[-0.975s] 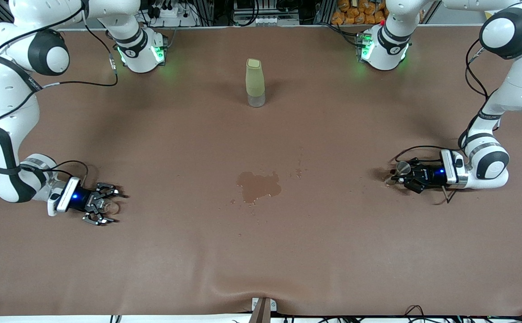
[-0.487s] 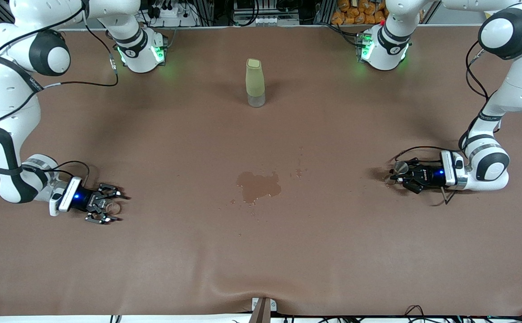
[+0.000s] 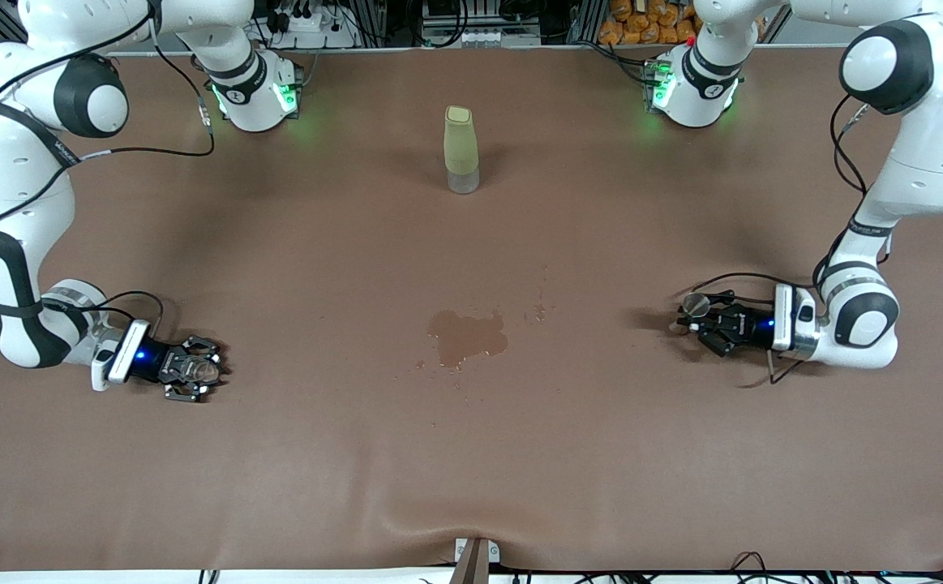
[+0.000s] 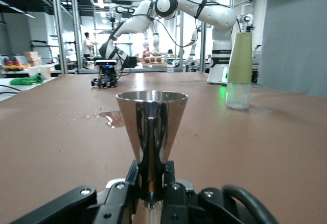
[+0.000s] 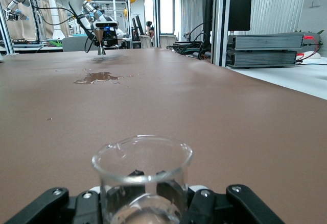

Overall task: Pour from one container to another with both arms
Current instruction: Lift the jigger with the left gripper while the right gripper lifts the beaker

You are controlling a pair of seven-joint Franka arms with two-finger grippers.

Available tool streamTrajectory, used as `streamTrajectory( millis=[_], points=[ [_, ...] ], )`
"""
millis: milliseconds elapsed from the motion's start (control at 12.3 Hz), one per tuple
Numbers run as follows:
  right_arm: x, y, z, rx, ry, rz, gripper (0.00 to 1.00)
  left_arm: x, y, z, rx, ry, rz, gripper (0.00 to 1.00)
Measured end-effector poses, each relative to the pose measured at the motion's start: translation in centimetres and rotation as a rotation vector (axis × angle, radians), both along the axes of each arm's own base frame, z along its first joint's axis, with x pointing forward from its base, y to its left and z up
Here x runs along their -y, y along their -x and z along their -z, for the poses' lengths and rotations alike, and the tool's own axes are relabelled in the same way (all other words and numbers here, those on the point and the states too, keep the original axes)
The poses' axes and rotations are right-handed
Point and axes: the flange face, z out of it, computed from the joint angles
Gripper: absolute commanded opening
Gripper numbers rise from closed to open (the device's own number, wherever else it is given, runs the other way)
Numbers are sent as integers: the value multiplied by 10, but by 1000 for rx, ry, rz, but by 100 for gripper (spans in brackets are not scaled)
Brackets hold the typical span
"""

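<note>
Your left gripper [image 3: 692, 322] is clamping the metal jigger [image 3: 695, 306] at its narrow waist, between the fingers, its upper cone standing upright above them. Your right gripper [image 3: 199, 369] is closing on the clear glass cup [image 3: 200, 370], its fingers [image 5: 170, 191] on both sides, low over the brown table [image 3: 471, 454].

My view: silvery jigger [image 4: 152, 134], colourless clear glass cup [image 5: 141, 177], pale-green bottle [image 3: 460, 149], dark wet patch [image 3: 468, 336] on brown table [image 3: 471, 454].
</note>
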Motion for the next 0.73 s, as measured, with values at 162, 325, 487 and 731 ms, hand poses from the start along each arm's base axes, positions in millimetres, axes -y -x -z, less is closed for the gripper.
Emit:
streamTrajectory(
  millis=[162, 325, 487, 731],
  points=[
    [0, 0, 0, 0, 0, 0, 0, 35, -10, -16, -20, 19, 40, 0],
    [0, 0, 0, 0, -2, -2, 0, 79, -20, -35, -33, 34, 83, 0],
    [-3, 0, -2, 4, -23, -16, 0, 133, -32, -49, -37, 56, 76, 0],
    [-19, -5, -11, 20, -71, -53, 0, 227, -33, -51, -53, 53, 31, 0]
  ],
)
